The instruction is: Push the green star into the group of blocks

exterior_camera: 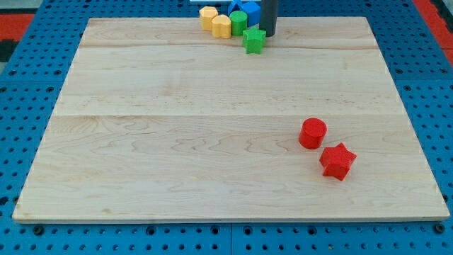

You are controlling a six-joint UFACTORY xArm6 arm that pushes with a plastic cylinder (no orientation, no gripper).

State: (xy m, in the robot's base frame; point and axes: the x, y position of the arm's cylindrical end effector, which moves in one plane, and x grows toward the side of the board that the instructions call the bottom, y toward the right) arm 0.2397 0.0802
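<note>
**Desk:** What does the frame show?

**Photographer:** My tip (269,34), the lower end of the dark rod, stands at the view's top, just beside the green star (254,40), on its right and slightly behind. There are no jaws to report open or closed; the arm ends in a bare rod. Whether the tip actually touches the star, I cannot tell.

**Desk:** And where is the star relative to the group?

**Photographer:** Near the wooden board's (212,142) top edge, just below and right of a row: a yellow block (208,16), a second yellow block (221,25), a green block (238,21) and a blue block (250,10) right beside the rod. The star looks very close to the green block, perhaps touching.

**Desk:** How should the push be made?

**Photographer:** By my reading, short and slow, aimed toward the view's upper left, through the star's middle so it does not spin off. Too hard, and the row may scatter or slip off the board's top edge.

**Desk:** Anything else?

**Photographer:** A red cylinder (312,133) and a red star (337,161) sit well apart, lower right, out of the way.
</note>
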